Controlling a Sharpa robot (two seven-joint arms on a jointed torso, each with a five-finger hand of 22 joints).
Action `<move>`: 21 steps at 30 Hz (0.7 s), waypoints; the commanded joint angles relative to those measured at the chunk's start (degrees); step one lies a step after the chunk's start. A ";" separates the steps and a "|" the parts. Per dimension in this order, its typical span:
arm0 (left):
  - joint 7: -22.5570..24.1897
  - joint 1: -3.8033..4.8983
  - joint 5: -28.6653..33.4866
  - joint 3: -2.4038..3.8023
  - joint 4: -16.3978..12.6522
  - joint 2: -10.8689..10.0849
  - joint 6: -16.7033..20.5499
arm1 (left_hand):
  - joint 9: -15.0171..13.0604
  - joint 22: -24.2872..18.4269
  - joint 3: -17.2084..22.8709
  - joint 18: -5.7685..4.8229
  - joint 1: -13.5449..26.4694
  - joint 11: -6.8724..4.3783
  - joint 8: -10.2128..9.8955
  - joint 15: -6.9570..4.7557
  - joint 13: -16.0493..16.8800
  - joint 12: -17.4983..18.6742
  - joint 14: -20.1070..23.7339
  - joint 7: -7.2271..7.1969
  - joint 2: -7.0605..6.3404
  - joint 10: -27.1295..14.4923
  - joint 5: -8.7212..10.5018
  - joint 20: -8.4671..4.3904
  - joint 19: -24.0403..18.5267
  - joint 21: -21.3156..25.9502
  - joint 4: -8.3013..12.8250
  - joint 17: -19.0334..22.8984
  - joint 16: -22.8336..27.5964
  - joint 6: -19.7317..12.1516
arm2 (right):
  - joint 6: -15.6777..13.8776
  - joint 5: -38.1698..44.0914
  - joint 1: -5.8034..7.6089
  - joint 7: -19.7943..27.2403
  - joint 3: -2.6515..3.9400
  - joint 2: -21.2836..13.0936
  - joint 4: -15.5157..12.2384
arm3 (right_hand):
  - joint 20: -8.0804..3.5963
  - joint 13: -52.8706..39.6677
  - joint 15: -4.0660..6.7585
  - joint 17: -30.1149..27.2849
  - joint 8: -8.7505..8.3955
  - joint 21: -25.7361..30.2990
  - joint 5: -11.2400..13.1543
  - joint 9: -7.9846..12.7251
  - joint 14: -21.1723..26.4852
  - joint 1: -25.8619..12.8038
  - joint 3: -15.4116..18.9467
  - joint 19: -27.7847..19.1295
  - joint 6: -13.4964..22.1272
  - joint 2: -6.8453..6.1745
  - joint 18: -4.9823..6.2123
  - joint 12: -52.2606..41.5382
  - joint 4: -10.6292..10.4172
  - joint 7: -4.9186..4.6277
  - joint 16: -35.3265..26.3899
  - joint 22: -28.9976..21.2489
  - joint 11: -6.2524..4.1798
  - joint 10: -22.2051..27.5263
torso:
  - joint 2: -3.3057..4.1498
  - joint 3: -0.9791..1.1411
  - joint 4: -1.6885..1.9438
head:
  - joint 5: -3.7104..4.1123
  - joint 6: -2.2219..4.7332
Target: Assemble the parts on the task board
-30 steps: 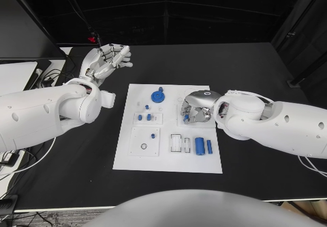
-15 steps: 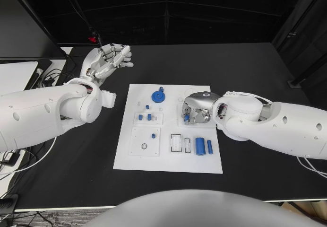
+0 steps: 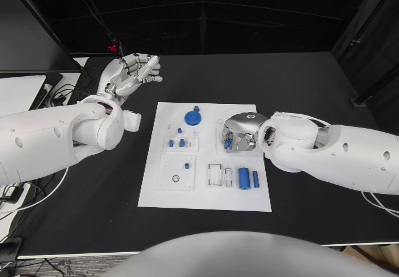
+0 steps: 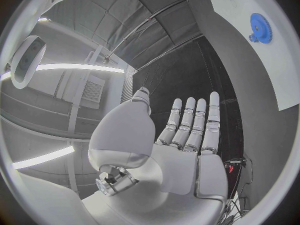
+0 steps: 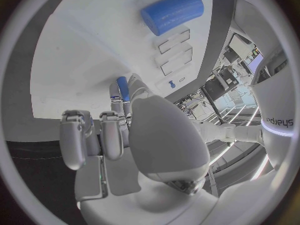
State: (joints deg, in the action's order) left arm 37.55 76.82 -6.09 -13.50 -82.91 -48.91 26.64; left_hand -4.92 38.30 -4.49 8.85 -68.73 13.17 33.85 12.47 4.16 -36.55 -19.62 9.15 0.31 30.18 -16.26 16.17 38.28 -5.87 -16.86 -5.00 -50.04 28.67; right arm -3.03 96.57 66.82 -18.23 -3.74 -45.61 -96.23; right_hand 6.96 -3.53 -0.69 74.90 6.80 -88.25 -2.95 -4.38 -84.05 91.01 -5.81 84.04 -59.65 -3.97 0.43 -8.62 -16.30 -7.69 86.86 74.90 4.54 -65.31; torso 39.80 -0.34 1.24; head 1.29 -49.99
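On task board's right side, toward the back, right robot hand (image 3: 237, 134) curled over small blue part (image 5: 123, 88), grip unclear, left robot hand (image 3: 133, 72) spread, far off.

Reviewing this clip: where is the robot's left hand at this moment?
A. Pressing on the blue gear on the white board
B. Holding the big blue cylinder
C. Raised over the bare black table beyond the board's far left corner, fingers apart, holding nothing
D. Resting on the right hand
C: the left hand is over the black table, off the white board, its fingers spread and holding nothing.
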 commanded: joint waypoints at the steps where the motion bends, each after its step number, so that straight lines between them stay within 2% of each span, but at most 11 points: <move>1: 0.47 0.07 0.12 0.03 -0.03 0.00 -0.28 | -0.04 0.10 -0.16 -0.64 -0.07 0.02 0.25 -0.14 -0.08 -0.21 0.16 6.34 0.37 -0.38 -0.30 0.05 0.48 -0.28 0.15 0.08 -0.41 -0.28 | -0.22 0.69 0.03 -0.59 0.00 -0.02 -0.02 | -0.37 0.01 0.37 8.56 0.21 0.13 0.25 0.02 -4.67 0.26 -0.43 4.79 -0.92 0.36 0.14 0.28 -0.29 0.09 0.33 14.25 -0.09 -0.73 | 0.00 -0.02 0.02 | -0.01 -0.01; 6: 0.46 0.07 0.12 0.03 -0.01 0.01 -0.28 | -0.04 0.13 -0.23 -0.61 -0.14 0.00 0.36 -0.15 -0.09 -0.33 0.16 6.33 0.41 -0.38 -0.34 0.04 0.57 -0.36 0.15 0.13 -0.49 -0.29 | -1.33 0.71 0.01 -0.09 0.00 -0.08 -0.11 | -0.68 0.00 0.81 8.75 0.82 0.06 0.26 -0.18 -4.71 -0.10 -0.82 4.84 -2.67 1.54 0.12 0.52 -0.36 0.72 0.42 14.29 -0.58 -1.94 | 0.03 -0.01 -0.01 | -0.01 -0.01; 13: 0.43 0.06 0.12 0.03 -0.01 -0.03 -0.28 | -0.03 0.15 -0.28 -0.59 -0.19 0.00 0.43 -0.17 -0.11 -0.41 0.16 6.32 0.44 -0.40 -0.38 0.04 0.65 -0.43 0.15 0.17 -0.55 -0.30 | -4.84 0.72 -0.06 1.30 0.00 -0.49 -0.47 | -1.10 0.03 1.20 8.97 0.97 -0.10 0.25 -0.18 -4.75 -0.12 -1.15 4.95 -3.68 2.23 0.07 1.05 -0.26 1.03 0.53 14.36 -0.91 -2.97 | 0.02 0.00 0.03 | -0.05 -0.01; 21: 0.40 0.05 0.12 0.03 -0.01 -0.11 -0.33 | -0.02 0.17 -0.32 -0.57 -0.24 -0.01 0.49 -0.17 -0.12 -0.48 0.17 6.32 0.48 -0.41 -0.40 0.04 0.70 -0.49 0.15 0.21 -0.60 -0.32 | -8.72 0.73 -0.23 2.69 0.01 -1.44 -1.61 | -1.28 0.04 1.32 9.14 1.03 -0.21 0.26 -0.17 -4.78 0.43 -1.41 5.02 -4.31 2.17 0.04 1.48 -0.13 1.14 0.61 14.41 -1.02 -3.62 | -0.03 0.01 -0.04 | -0.13 -0.01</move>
State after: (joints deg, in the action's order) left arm 37.52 76.81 -6.07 -13.50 -82.88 -48.97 26.64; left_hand -4.91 38.42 -4.49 8.85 -68.73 13.17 34.08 12.47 4.11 -36.77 -19.62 9.15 0.31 30.18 -16.26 16.17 38.69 -6.11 -16.86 -4.88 -50.23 28.67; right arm -7.81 96.90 66.50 -17.11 -3.76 -46.95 -97.53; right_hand 6.14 -3.54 0.12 74.90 7.47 -88.25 -2.95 -4.49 -84.04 91.16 -6.85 84.03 -63.48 -1.85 0.42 -7.43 -16.35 -6.63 87.08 74.90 3.58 -68.60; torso 39.79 -0.34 1.24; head 1.17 -49.99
